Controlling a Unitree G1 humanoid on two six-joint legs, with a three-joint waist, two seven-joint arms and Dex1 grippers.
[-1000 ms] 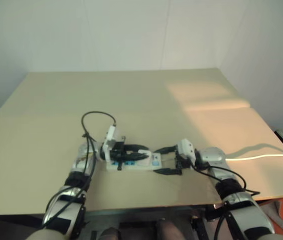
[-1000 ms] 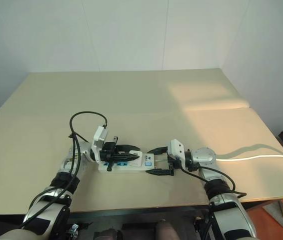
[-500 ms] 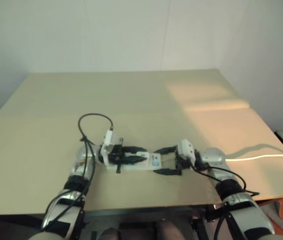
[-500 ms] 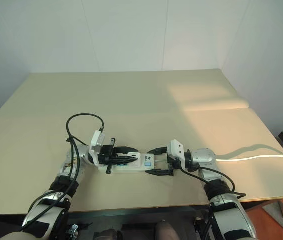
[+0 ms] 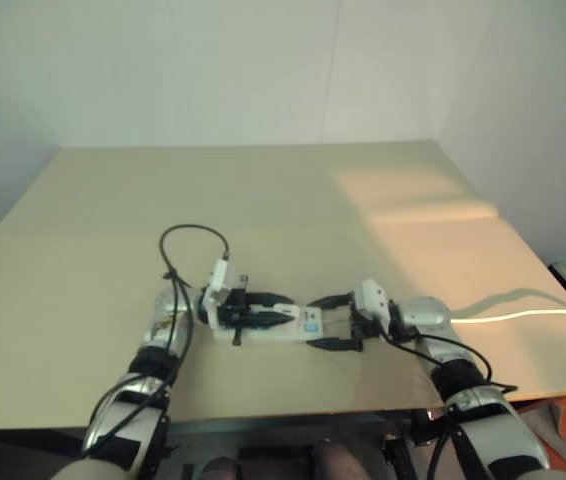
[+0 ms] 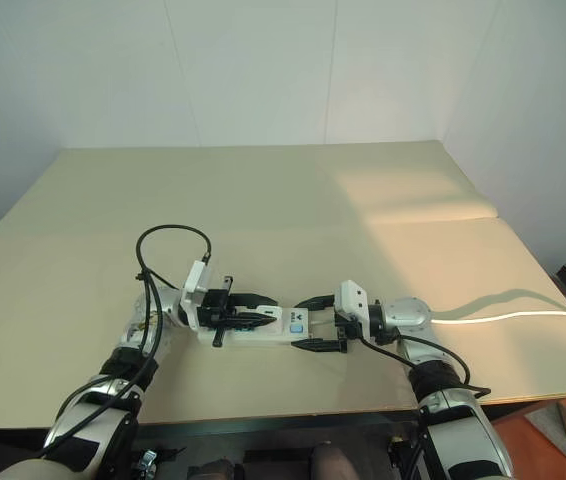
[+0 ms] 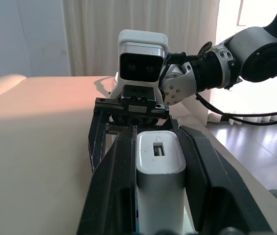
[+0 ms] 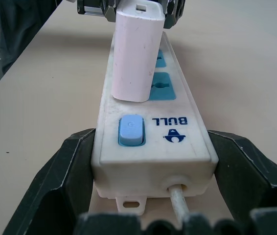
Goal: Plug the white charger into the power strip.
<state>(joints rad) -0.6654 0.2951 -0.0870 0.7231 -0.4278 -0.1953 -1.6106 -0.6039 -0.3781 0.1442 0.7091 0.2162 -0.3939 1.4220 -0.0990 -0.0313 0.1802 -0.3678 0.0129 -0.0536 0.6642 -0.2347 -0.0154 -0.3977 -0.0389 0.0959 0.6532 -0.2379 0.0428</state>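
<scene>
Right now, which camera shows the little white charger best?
The right wrist view: the white charger stands tall over the power strip. The left wrist view shows its end between the left fingers; the eye views leave it mostly hidden.

The strip [image 8: 150, 142], a long flat white bar with blue sockets, a pale blue switch and blue "BULL" lettering at the cord end, is laid flat on the table near its front edge. The charger [image 8: 136, 54], a small white rounded block, is held upright on the strip's top over the sockets; how deep it is seated cannot be told.
</scene>
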